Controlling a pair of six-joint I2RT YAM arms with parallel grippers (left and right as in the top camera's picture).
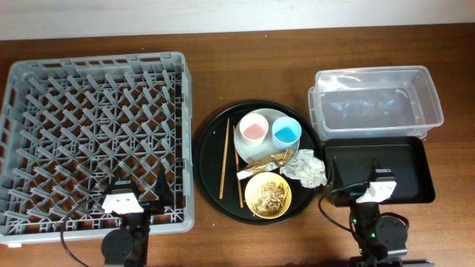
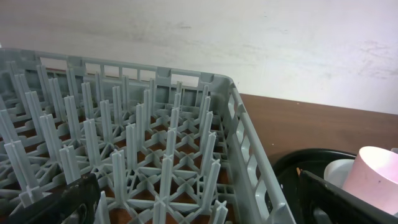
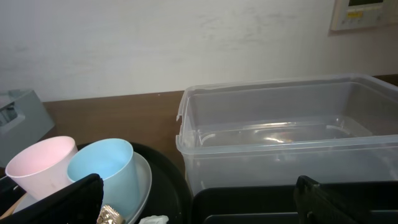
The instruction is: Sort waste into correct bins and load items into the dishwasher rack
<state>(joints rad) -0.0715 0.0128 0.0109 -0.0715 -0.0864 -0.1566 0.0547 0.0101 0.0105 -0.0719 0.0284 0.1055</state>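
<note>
The grey dishwasher rack (image 1: pixel 93 133) fills the left; my left gripper (image 1: pixel 141 194) hangs open over its front right corner, rack pegs (image 2: pixel 155 155) between its fingers. On the round black tray (image 1: pixel 211 178) a white plate (image 1: pixel 239 144) holds a pink cup (image 1: pixel 253 129) and blue cup (image 1: pixel 286 133). A gold-brown wrapper (image 1: pixel 269 159), crumpled paper wad (image 1: pixel 308 167), chopsticks (image 1: pixel 224 159) and yellow bowl (image 1: pixel 268 196) with food scraps lie there. My right gripper (image 1: pixel 375 185) is open and empty over the black rectangular tray (image 1: pixel 415 174), in front of the clear tub (image 3: pixel 280 143).
The brown table edge runs near both arm bases at the front. A white wall stands behind the table. The clear tub (image 1: pixel 375 100) sits at the back right, close against the black rectangular tray.
</note>
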